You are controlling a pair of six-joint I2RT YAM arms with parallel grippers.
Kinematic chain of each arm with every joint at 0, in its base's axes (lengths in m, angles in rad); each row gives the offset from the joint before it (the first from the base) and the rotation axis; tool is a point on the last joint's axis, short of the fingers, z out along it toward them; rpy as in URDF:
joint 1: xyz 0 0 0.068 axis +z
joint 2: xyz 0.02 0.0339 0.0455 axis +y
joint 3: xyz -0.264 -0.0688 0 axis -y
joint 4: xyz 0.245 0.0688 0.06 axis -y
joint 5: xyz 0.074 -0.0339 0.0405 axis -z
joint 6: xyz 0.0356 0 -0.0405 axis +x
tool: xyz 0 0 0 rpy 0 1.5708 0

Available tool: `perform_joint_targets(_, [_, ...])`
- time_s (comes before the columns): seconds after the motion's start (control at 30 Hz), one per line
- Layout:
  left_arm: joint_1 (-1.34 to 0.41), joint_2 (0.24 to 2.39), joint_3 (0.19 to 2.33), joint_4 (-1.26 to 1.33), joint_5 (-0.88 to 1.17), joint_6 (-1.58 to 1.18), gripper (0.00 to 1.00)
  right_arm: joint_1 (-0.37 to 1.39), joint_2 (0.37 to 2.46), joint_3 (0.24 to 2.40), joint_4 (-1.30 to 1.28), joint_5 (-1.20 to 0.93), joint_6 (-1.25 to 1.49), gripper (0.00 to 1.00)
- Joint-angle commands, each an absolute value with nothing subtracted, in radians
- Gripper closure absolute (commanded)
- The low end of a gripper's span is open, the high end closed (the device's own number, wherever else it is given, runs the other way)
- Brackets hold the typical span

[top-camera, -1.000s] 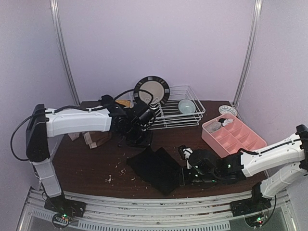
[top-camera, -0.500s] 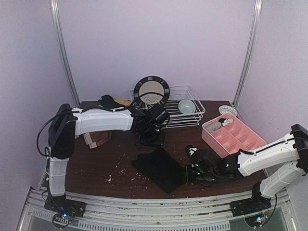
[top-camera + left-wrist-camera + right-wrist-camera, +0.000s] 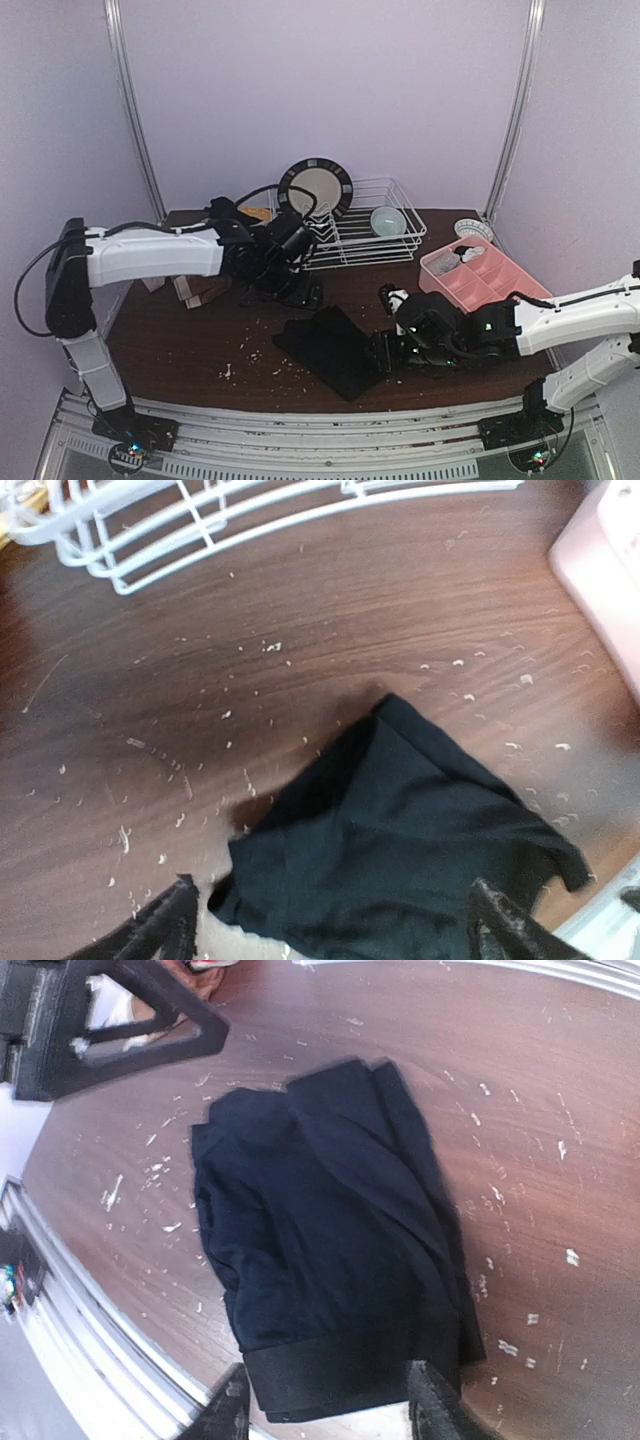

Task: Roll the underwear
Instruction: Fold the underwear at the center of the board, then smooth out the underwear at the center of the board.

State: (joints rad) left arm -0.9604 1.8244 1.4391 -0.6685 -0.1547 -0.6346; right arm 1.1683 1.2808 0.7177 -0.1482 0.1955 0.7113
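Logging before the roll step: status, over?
Left gripper open, empty. Right gripper open, straddling the black underwear waistband. Garment flat, not rolled. Crumbs scattered around it.

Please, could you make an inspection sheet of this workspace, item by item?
Surface: dark wooden table, pale crumbs scattered.
Job's things: black underwear lies unrolled at centre front; brown underwear at far left.
Clutter: pink tray on the right; wire rack with plate and bowl at the back.
Hands: left hand open, holding nothing; right hand open, waistband between its fingers.
Cables: black cable loops over the left arm.
Surroundings: plain pale walls, two metal poles.
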Motion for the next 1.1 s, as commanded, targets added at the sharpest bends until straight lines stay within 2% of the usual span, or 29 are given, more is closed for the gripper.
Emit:
perform_joint_targets(0.0, [-0.956,1.724,1.299,-0.486,-0.093,-0.634,0.18,1.175,1.365,0.789,-0.214,0.201,0.636,0.66])
perform_joint_targets(0.03, [-0.956,1.728,1.287,-0.479,-0.084,-0.645,0.23,1.176,1.399,0.81,-0.208,0.181,0.628,0.72])
perform_joint_targets(0.1, [-0.956,1.735,1.264,-0.454,-0.055,-0.647,0.3,1.176,1.485,0.865,-0.213,0.143,0.621,0.78])
perform_joint_targets(0.2, [-0.956,1.754,1.233,-0.39,-0.009,-0.633,0.41,1.171,1.576,0.904,-0.224,0.136,0.617,0.78])
perform_joint_targets(0.33, [-0.956,1.84,1.265,-0.383,0.016,-0.612,0.67,1.138,1.656,0.93,-0.253,0.166,0.632,0.79])
perform_joint_targets(0.47, [-0.956,1.898,1.257,-0.376,0.004,-0.618,0.9,1.075,1.629,0.867,-0.225,0.219,0.684,0.8])
perform_joint_targets(0.53, [-0.956,1.898,1.222,-0.355,0.0,-0.625,0.99,1.042,1.594,0.825,-0.205,0.237,0.702,0.8])
perform_joint_targets(0.7, [-0.955,1.873,1.136,-0.319,-0.007,-0.62,1.0,0.983,1.52,0.77,-0.198,0.232,0.708,0.71])
perform_joint_targets(0.87, [-0.956,1.815,1.057,-0.252,0.017,-0.606,1.0,1.025,1.453,0.803,-0.128,0.113,0.614,0.62])
perform_joint_targets(1.07, [-0.956,1.735,1.007,-0.221,0.03,-0.588,1.0,1.066,1.601,0.985,-0.177,0.016,0.558,0.59])
